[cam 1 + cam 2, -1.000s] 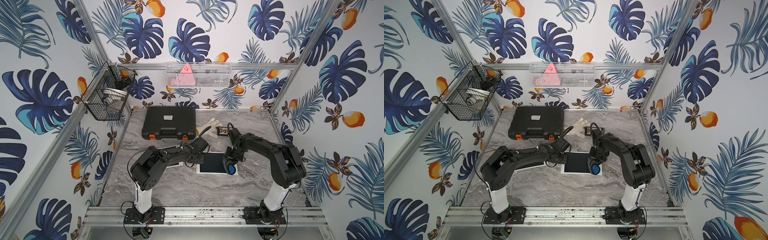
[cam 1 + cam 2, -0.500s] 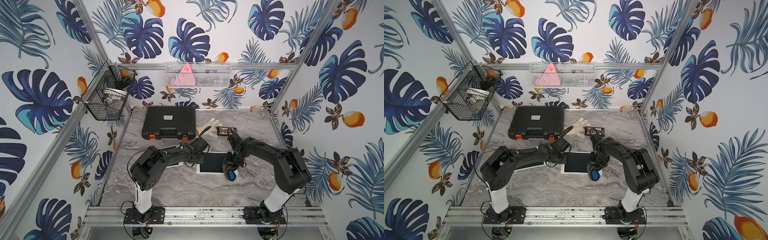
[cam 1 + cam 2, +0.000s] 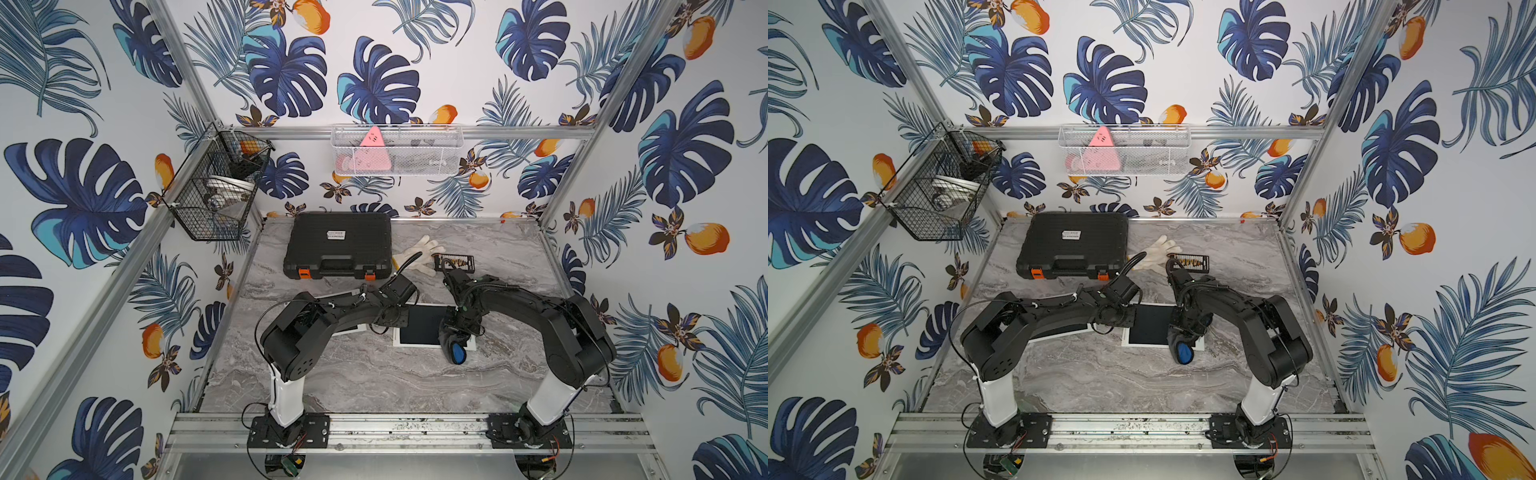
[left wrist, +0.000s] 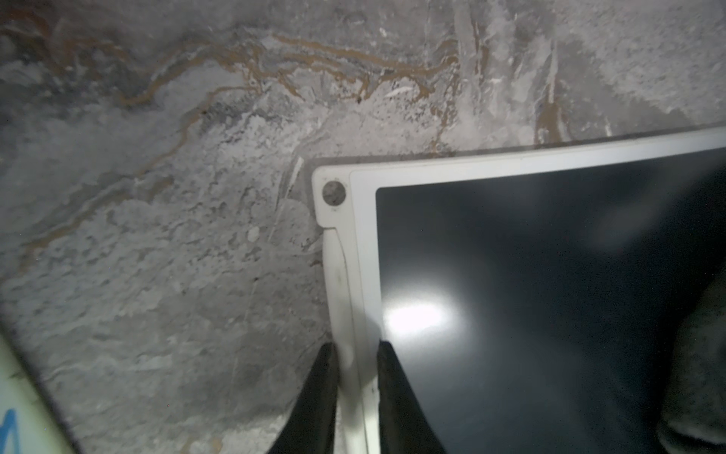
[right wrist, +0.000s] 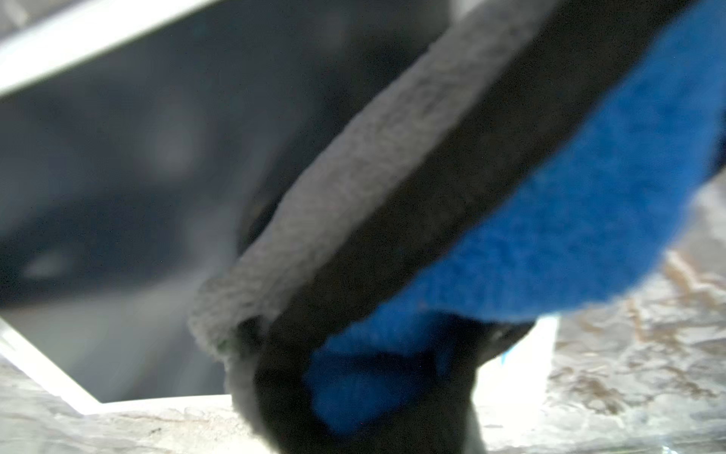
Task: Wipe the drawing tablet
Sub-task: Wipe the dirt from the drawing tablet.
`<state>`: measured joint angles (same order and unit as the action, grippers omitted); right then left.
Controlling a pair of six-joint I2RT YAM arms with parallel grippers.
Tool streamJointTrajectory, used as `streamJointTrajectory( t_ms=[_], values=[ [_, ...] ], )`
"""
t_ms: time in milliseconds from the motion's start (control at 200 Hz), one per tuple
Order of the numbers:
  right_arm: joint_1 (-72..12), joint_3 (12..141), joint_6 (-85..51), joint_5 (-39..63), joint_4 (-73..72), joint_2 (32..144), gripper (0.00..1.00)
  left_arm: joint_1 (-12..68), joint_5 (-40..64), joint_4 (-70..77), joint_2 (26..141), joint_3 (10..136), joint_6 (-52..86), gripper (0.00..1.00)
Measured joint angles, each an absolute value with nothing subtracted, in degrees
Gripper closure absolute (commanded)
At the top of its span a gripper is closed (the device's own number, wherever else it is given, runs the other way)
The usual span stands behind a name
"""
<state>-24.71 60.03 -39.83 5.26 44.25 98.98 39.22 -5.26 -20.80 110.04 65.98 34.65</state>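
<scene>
Left wrist view: my left claw is clenched on the drawing tablet, with one black tapered finger on each side of its smooth white plastic rim. A round hole sits in the rounded corner of that rim, and the glossy dark screen throws back a soft white glare. Around it lies the surface, matte and marble-patterned in grey with rusty brown veins.

In both top views the tablet lies flat near the middle of the surface, a dark rectangle between my two arms. Behind it to the left is a black hard case with orange latches, and a limp white glove lies just right of the case.

Further right, a cloth, fuzzy dark grey with a bright blue patch, rests on the tablet's right edge and spills onto the surface. My right claw is just above it. The right wrist view is blurred and fabric covers the fingers, but they seem clamped on the cloth's bunched end.
</scene>
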Motion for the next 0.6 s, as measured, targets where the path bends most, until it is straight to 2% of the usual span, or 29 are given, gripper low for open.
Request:
streamJointTrajectory(
  t_ms=[140,225,415,510,595],
  values=[
    [-16.73,56.9,-38.48,3.27,45.6,95.5,1.0,39.22,-5.26,-20.78,110.04,65.93,34.65,0.79],
    [-18.68,56.93,-38.3,1.5,46.48,95.13,1.0,39.22,-5.26,-20.75,110.04,65.93,34.65,0.79],
    [-31.0,60.86,-40.1,4.01,45.19,99.11,1.0,39.18,-5.17,-20.71,110.04,65.89,34.65,0.79],
    [-29.08,59.86,-40.95,5.85,44.31,99.15,1.0,39.11,-5.06,-20.6,110.04,65.84,34.65,0.79],
    [-23.18,57.34,-40.84,7.35,43.55,97.12,1.0,39.05,-4.89,-20.58,110.04,65.82,34.65,0.79]
  ],
)
